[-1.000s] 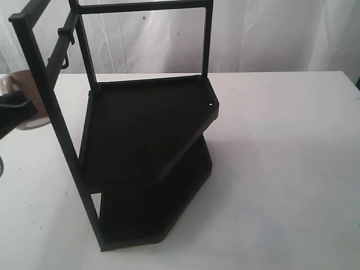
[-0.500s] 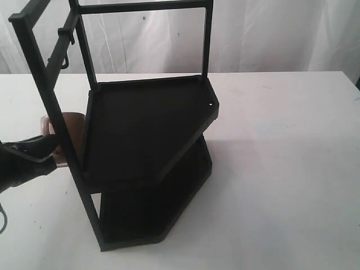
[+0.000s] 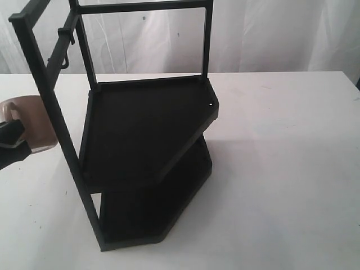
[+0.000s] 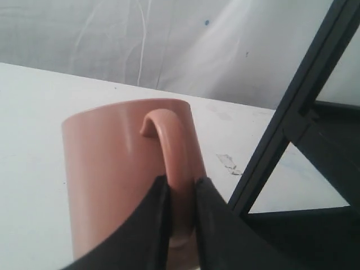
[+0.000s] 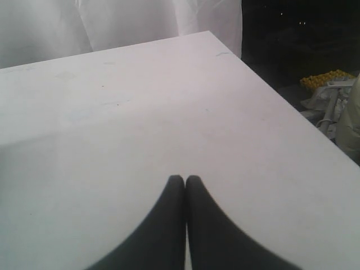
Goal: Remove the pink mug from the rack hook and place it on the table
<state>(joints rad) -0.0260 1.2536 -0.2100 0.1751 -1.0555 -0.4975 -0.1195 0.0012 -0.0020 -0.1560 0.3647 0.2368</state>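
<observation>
Counter (image 3: 281,169) comes first: a wide white top with faint smudges that lies under everything else. On it stands the rack (image 3: 146,129), a tall black metal frame with two dark angular shelves stacked one over the other and thin upright bars. A small hook (image 3: 66,59) hangs from the rack's upper side rail at about eleven o'clock from the top shelf. The pink mug (image 3: 36,124) is off that hook and well below it, at nine o'clock from the rack. It sits just outside the front upright bar and near the exterior view's edge. It looks upright, with its handle turned toward the left arm. Its base hangs clear of the counter. The left pincer (image 4: 180,185) pinches the mug's handle, one dark finger (image 4: 157,208) on each side of the loop. The right pincer (image 5: 185,180) is pressed together on nothing, its two tips touching, over bare counter near a corner.
</observation>
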